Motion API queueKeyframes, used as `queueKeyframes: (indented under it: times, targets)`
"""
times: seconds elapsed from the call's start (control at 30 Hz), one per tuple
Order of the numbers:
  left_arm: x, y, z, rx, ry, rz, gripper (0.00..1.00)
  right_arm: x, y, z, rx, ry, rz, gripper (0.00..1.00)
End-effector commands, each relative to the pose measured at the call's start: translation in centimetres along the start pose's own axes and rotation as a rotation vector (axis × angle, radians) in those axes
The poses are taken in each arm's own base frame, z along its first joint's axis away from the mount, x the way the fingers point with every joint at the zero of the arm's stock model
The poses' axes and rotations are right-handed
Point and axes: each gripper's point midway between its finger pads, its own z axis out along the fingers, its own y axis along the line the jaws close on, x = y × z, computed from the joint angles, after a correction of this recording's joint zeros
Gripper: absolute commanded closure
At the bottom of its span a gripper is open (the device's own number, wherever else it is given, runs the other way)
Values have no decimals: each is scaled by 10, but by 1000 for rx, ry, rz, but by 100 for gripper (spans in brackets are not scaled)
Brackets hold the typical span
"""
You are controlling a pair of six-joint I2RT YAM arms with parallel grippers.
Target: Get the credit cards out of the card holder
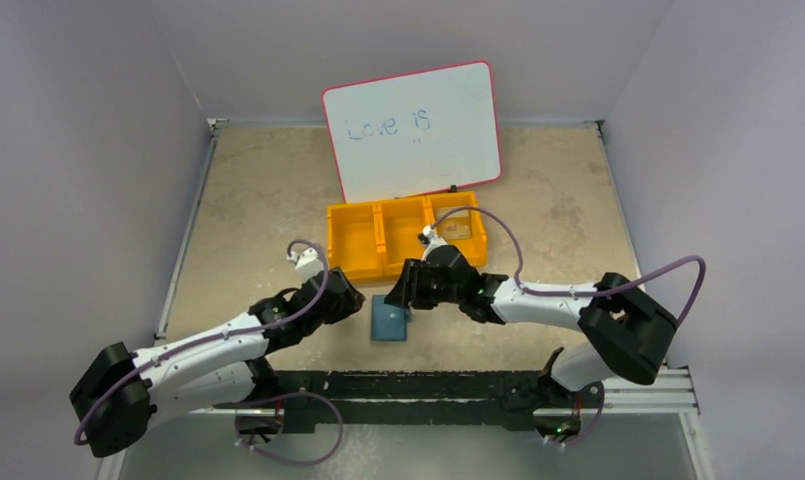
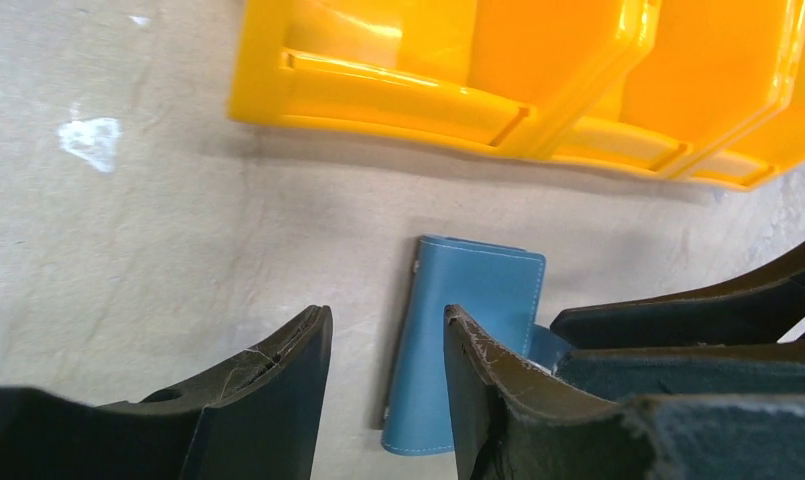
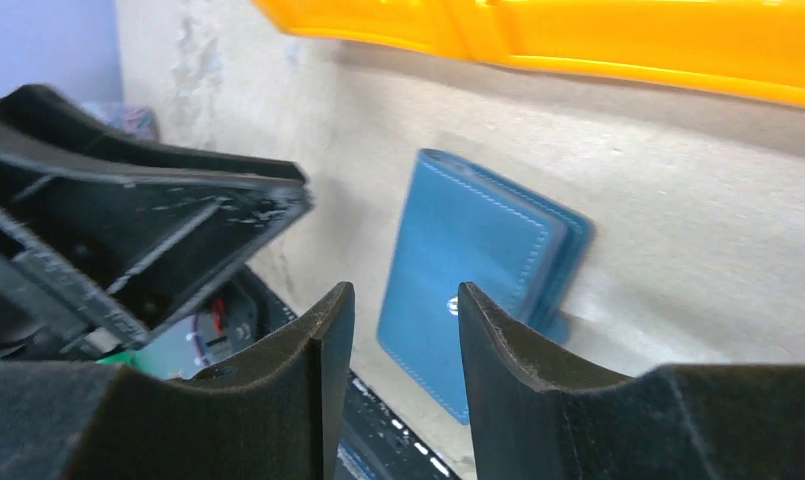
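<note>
The card holder (image 1: 389, 320) is a teal-blue wallet lying folded shut and flat on the table, just in front of the orange bin. Its stitched cover (image 2: 478, 280) shows in the left wrist view, and its silver snap stud shows in the right wrist view (image 3: 468, 240). No credit cards show outside it. My left gripper (image 1: 350, 300) hovers at its left edge, open and empty (image 2: 386, 312). My right gripper (image 1: 403, 290) hovers at its upper right, also open and empty (image 3: 406, 290).
The orange three-compartment bin (image 1: 350, 262) stands right behind the wallet. A small pale flat piece (image 1: 456, 228) lies in its right compartment. A pink-rimmed whiteboard (image 1: 414, 128) leans behind it. The dark rail (image 1: 428, 385) runs along the near edge.
</note>
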Motion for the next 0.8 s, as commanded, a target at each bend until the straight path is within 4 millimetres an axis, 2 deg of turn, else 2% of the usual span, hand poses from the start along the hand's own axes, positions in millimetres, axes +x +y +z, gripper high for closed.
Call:
queueKeyframes:
  times: [0.0,0.13,0.2,0.33,0.43,0.6,0.77]
  targets:
    - [-22,-1,-10,-22,-85,-17,55,0,-20,1,126,2,14,54]
    - [-26,-16,-15,27,-80,16,55,10,-33,3,158,25,19,56]
    - [-26,-25,-16,47,-62,59,55,1,-41,1,200,-28,16,56]
    - [-26,-41,-14,53,-21,139,55,0,-57,-5,278,-49,12,57]
    - [-26,-46,-11,-6,-3,226,55,3,-64,-9,305,-42,17,57]
    - [-19,-57,-10,-126,-16,393,55,6,-68,-11,301,-41,0,62]
    - [-4,-72,-5,-139,2,457,55,18,-76,-17,297,-15,15,70]
